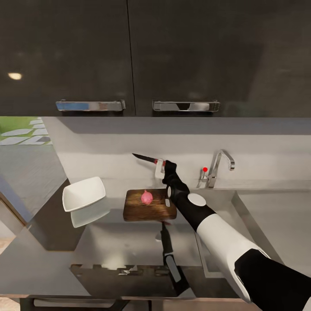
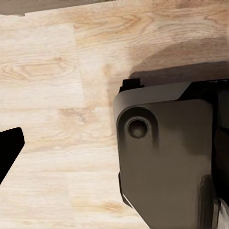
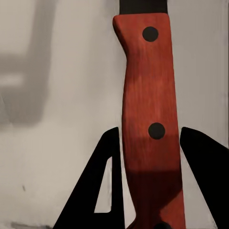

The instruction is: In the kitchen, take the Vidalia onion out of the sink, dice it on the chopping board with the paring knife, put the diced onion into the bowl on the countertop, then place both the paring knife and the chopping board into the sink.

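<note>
My right gripper is shut on the red handle of the paring knife, held in the air behind the chopping board with the dark blade pointing left. In the right wrist view the handle stands between the two black fingers. A pink Vidalia onion sits whole on the brown board. To the left of the board, the white bowl rests on the grey countertop. The sink lies right of the board, partly behind my right arm. One black fingertip of my left gripper hangs over a wooden floor.
A chrome tap with a red dot stands at the back of the sink, and a flat drainboard stretches to the right. Dark upper cabinets with metal handles hang overhead. The left wrist view also holds a dark grey part of the robot.
</note>
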You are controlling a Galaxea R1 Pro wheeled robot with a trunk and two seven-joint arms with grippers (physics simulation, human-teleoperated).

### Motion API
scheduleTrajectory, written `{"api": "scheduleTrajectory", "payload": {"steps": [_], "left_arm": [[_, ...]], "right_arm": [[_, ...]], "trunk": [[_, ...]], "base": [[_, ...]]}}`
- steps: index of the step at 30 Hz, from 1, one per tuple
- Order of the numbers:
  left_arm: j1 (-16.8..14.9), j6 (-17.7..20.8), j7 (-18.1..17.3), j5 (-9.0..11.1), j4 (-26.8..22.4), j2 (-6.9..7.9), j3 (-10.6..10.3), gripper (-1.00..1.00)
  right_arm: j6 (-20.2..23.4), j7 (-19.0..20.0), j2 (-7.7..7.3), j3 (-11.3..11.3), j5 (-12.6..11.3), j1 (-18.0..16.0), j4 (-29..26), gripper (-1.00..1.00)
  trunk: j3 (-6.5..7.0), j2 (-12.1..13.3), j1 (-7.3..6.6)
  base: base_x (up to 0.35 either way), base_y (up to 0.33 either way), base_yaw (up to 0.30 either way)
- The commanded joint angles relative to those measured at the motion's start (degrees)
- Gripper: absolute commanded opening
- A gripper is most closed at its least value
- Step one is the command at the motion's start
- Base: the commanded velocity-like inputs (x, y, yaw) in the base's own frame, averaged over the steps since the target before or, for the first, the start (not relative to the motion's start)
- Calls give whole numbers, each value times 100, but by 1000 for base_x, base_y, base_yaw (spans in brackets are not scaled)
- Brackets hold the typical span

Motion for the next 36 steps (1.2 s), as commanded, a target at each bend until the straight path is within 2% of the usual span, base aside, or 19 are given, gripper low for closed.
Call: {"api": "scheduleTrajectory", "payload": {"steps": [1, 10, 11, 16, 18, 30, 36], "left_arm": [[-7, 8, 11, 50, 10, 1, -50, 100], [-7, 9, 9, 60, 28, 48, -52, 100], [-7, 7, 8, 60, 27, 51, -52, 100], [-7, 4, 3, 60, 28, 54, -52, 100], [-7, 4, 3, 60, 31, 48, -52, 100], [-7, 4, 2, 60, 17, 47, -52, 100], [-7, 4, 2, 60, 23, 46, -52, 100]], "right_arm": [[30, 39, 0, 15, 93, -5, -42, -100], [22, -156, 0, 39, 386, 4, -270, -100], [21, -571, 0, 57, 1468, 15, -215, -100], [16, -1337, 0, 246, 1485, 187, 128, -100], [4, -1475, 0, 298, 1486, 218, 197, -100], [-184, -1561, 0, 333, 1455, 241, 399, -100], [-461, -1568, 0, 333, 1434, 241, 748, -100]], "trunk": [[-12, -12, 3], [-12, -12, 3], [-12, -12, 3], [-12, -12, 3], [-12, -12, 3], [-12, -12, 3], [-12, -12, 3]], "base": [[0, 0, 0], [0, 0, 0], [0, 0, 0], [0, 0, 0], [-4, 0, 0], [-144, 0, 0], [-27, 0, 0]]}}
